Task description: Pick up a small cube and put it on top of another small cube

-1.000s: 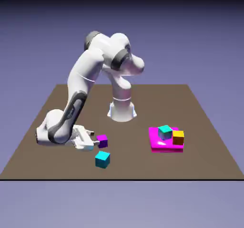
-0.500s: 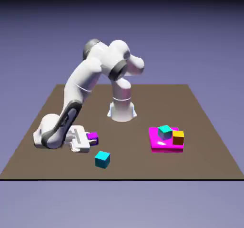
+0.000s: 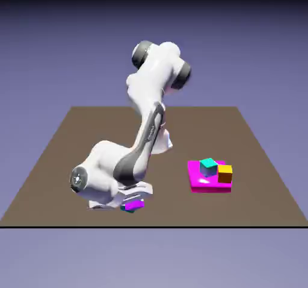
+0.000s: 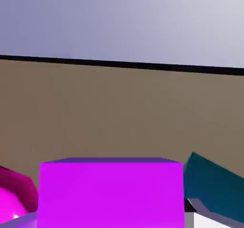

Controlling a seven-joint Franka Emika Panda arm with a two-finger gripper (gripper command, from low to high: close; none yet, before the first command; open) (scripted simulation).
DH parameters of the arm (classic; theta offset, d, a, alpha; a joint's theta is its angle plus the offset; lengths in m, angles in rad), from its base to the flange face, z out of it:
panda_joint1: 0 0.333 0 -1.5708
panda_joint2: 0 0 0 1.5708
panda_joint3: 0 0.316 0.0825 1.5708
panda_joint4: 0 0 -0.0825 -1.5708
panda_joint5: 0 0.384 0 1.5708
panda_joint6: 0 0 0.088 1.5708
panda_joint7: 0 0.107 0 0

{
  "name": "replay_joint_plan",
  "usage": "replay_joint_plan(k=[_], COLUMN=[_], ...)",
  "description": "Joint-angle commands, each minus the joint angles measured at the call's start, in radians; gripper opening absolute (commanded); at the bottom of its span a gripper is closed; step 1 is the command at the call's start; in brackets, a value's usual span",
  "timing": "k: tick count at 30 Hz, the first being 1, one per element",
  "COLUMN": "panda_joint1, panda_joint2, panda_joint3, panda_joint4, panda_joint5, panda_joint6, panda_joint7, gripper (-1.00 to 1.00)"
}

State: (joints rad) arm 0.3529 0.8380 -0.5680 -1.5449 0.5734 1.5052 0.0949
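Purple-pink small cube (image 4: 112,196), caught snugly between the two fingertips of the robot's gripper (image 4: 113,219), with flat sides and neat edges. Seen in the exterior view by the near edge of the brown table (image 3: 198,124), over to the exterior view's left, looking tipped and hiding part of the plain teal cube (image 3: 128,209). Hard to tell from here about any touching between the two, or about the size of any gap. Probably light and stiff, like a toy block, so not likely to squash or break. Maybe a bit slippery on such smooth sides, and likely to twist on a crooked pinch. Best held by two flat sides facing each other, right across the middle, never by a corner. Good to leave the bottom free for sitting flat on the teal top. Next, by the look of things, time to get above the teal cube, level the held block, line up the middles, and set down softly before letting go. Too low on the way in, and a bump could push the teal cube off its spot. Farther off, to the exterior view's right, a shiny pink slab (image 3: 210,190) with a cyan-topped block (image 3: 209,167) and an orange cube (image 3: 224,174), both best left alone
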Motion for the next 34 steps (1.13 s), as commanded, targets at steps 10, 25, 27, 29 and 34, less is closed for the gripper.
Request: replay_joint_plan(k=[10,25,27,29,34], panda_joint1=[0.161,-0.194,-0.204,-0.213,-0.223], panda_joint2=[-0.001,0.188,0.166,0.143,0.119], panda_joint3=[0.253,0.457,0.456,0.456,0.455], panda_joint4=[0.263,0.226,0.154,0.081,0.004], panda_joint5=[-0.434,-1.018,-1.020,-1.022,-1.023], panda_joint6=[-0.039,-0.466,-0.418,-0.369,-0.316], panda_joint7=[-0.040,0.281,0.298,0.316,0.335], gripper=[-1.00,-1.00,-1.00,-1.00,1.00])
